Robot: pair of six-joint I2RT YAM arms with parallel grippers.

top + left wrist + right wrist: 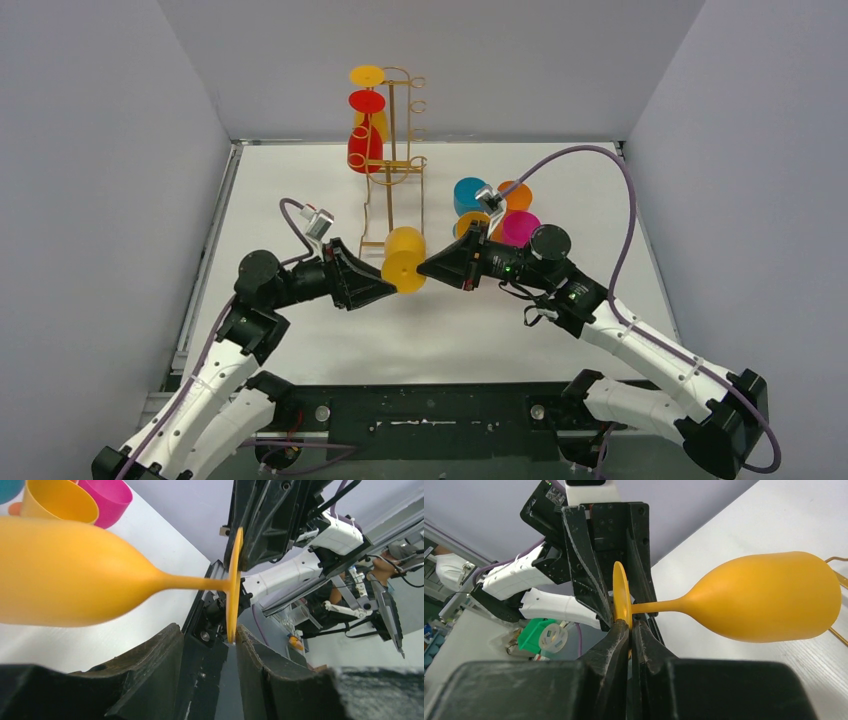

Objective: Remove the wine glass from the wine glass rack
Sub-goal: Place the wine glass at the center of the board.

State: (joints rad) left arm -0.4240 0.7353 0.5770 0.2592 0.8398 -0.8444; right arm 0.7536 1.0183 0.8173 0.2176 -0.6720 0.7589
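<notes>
An orange-yellow wine glass (405, 258) hangs in the air on its side in front of the gold wire wine glass rack (393, 170), clear of it. My right gripper (629, 625) is shut on the rim of the glass's round foot (620, 592); it shows from the right in the top view (425, 268). My left gripper (207, 630) is open, its fingers either side of the same foot (233, 585), whose edge sits against one finger. It comes from the left in the top view (388, 288). The bowl (65, 570) points toward the rack.
A red glass (364, 140) and a yellow glass (368, 80) hang on the rack's upper left side. Blue (467, 195), orange (517, 193) and pink (520, 228) cups stand in a cluster behind my right arm. Grey walls close in the left, right and back.
</notes>
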